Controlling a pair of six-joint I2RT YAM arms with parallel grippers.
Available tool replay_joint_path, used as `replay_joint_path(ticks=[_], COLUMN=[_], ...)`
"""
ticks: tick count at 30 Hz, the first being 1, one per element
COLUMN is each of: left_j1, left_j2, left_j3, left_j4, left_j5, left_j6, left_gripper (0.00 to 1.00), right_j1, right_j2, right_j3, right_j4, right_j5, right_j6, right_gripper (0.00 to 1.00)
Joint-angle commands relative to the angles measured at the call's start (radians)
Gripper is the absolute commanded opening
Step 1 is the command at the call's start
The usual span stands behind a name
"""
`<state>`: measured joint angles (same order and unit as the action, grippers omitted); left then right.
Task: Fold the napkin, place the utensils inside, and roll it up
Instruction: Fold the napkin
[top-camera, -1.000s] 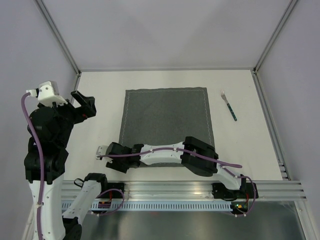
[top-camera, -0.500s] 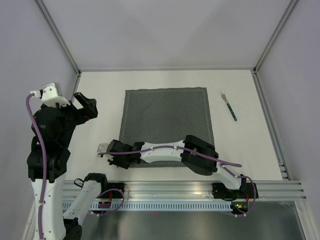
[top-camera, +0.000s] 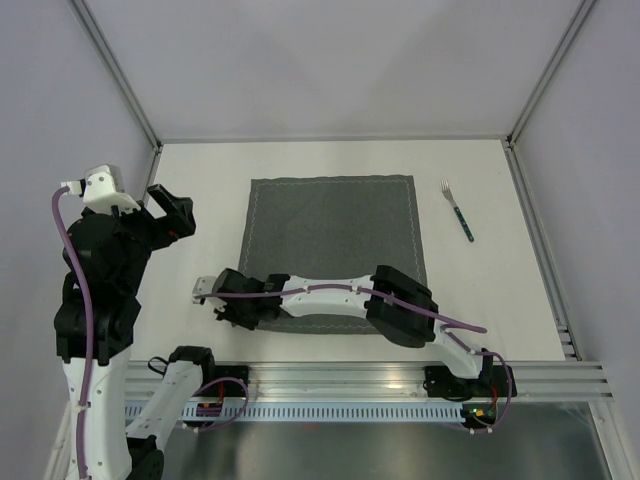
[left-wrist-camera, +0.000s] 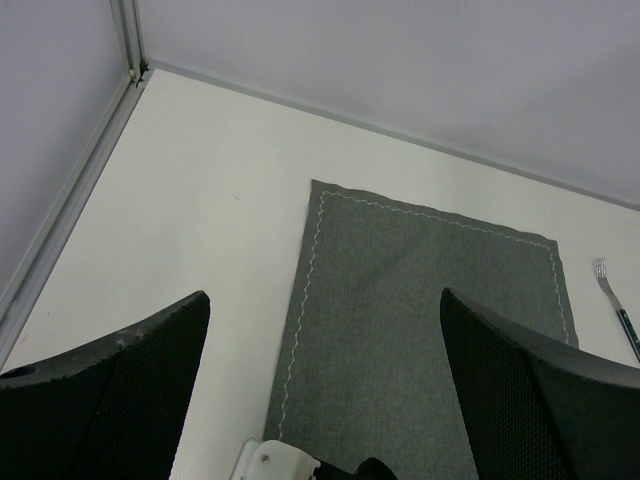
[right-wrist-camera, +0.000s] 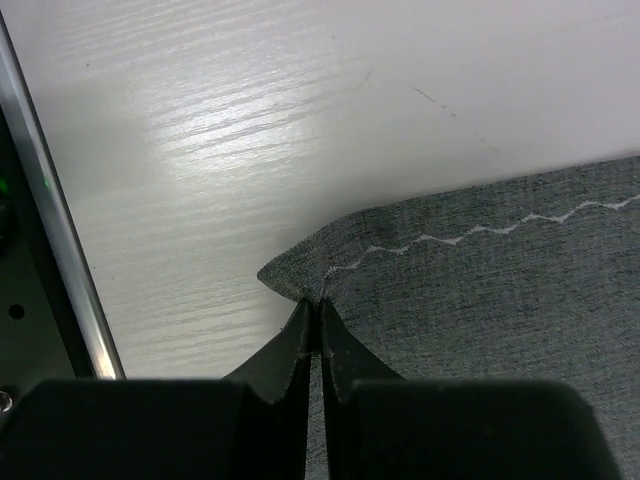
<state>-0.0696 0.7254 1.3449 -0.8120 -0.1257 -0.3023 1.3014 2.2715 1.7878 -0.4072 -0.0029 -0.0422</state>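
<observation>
R gripper (top-camera: 228, 302): your R arm reaches across the front of the table (top-camera: 200, 180) to the napkin's near-left corner, low to the surface.
R jaws: pressed together, no gap you can see in the wrist view (right-wrist-camera: 313, 326). The tips pinch the napkin edge just behind the corner, and the fabric bunches a bit there.
L gripper (top-camera: 170, 208): up above the table's left side, well apart from the napkin, pointing twd the far side.
L jaws: wide apart w/ nothing between them. In its wrist view (left-wrist-camera: 322, 295) you look past both fingers (left-wrist-camera: 120, 380) down at cloth & table.
Napkin (top-camera: 335, 235): dark grey, spread flat, mid-table, pale stitch line along the hem. Only the near-left corner (right-wrist-camera: 300, 275) is gripped; the rest lies unfolded. The R arm covers part of its near edge in the top view.
Fork (top-camera: 458, 210): on bare table, right of the napkin's far-right corner, near but not touching; tines twd the far side, handle dark.
Table: pale, wood-grain sheen in the R wrist view.
</observation>
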Motion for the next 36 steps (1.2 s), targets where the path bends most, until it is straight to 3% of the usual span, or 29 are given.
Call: replay_joint_path(ticks=[1, 12, 22, 36], left_j1=[0.004, 0.002, 0.004, 0.004], left_j2=[-0.001, 0.002, 0.029, 0.069], left_j3=[-0.006, -0.032, -0.064, -0.125], left_j4=[0.031, 0.063, 0.106, 0.174], left_j5=[0.005, 0.032, 0.064, 0.092], left_j6=[0.037, 0.017, 0.002, -0.006], left_gripper=[1.00, 1.00, 1.00, 1.00], right_j1=[-0.027, -0.157, -0.370, -0.662], right_j2=[-0.079, -0.207, -0.337, -0.348], right_j3=[0.048, -0.028, -0.125, -0.159], right_j4=[-0.042, -0.048, -0.030, 0.027], right_j5=[0.006, -0.034, -0.083, -0.126], right_j6=[0.021, 0.039, 0.039, 0.005], right_gripper=[0.09, 0.03, 0.01, 0.00])
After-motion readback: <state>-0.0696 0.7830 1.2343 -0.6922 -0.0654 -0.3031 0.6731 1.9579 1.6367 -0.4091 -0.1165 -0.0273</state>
